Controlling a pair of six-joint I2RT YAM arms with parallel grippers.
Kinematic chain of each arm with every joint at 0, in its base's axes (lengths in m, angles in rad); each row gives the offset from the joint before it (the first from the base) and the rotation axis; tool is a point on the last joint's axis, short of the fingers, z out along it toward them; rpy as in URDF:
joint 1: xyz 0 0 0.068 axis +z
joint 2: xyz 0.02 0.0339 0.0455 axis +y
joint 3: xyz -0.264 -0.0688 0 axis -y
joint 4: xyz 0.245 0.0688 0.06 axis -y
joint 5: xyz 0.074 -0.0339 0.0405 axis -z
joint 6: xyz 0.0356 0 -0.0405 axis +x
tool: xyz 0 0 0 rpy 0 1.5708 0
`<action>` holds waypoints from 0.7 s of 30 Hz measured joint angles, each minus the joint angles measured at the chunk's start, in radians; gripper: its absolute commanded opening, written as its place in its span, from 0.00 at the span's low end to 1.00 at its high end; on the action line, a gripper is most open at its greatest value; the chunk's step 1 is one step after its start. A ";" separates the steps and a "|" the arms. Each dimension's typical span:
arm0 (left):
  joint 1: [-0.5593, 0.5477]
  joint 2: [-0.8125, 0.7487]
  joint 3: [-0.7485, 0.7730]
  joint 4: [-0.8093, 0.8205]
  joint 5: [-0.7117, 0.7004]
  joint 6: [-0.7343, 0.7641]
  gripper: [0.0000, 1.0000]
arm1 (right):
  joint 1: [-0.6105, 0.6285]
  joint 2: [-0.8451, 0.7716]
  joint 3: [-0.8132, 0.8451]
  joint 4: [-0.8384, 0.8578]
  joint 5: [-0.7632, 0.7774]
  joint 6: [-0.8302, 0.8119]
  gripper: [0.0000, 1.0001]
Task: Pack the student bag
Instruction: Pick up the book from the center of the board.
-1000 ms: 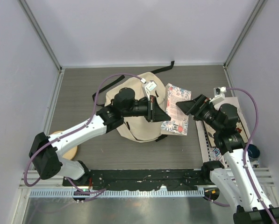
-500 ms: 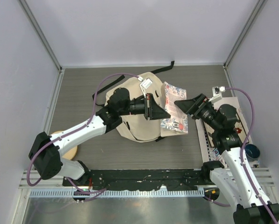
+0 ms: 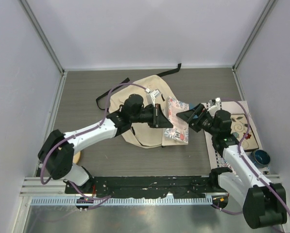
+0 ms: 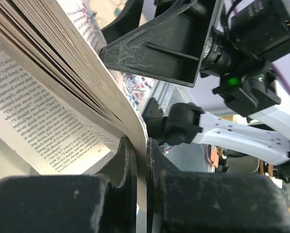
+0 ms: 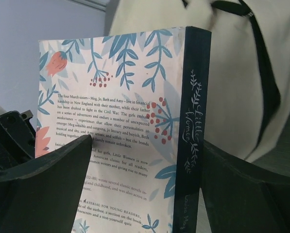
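left tool (image 4: pixel 140 145): pressed together on a thin outer leaf of the floral-covered paperback book (image 5: pixel 115 97), holding it on edge so the pages fan.
right tool (image 5: pixel 145 165): spread wide, fingers flanking the book at its dark spine; contact unclear. Likely lined up to take it over.
cream fabric student bag (image 3: pixel 166 90): lies flat mid-desk (image 3: pixel 86 87) beneath the left arm, just beside the book.

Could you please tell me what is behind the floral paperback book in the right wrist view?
Behind the floral paperback book is the cream fabric backpack with its black strap. The book covers the rest of it.
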 measured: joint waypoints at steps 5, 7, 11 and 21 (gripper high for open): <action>0.003 0.124 -0.028 0.001 0.004 -0.009 0.00 | -0.004 0.109 -0.100 0.037 0.027 -0.007 0.90; 0.005 0.165 -0.051 0.005 0.006 -0.016 0.00 | -0.004 0.138 -0.135 0.042 0.038 -0.012 0.90; 0.014 0.214 -0.095 0.014 -0.001 -0.037 0.00 | -0.003 0.169 -0.179 0.047 0.047 -0.016 0.90; 0.029 0.280 -0.138 0.083 -0.008 -0.074 0.00 | 0.000 0.286 -0.236 0.201 0.016 -0.009 0.91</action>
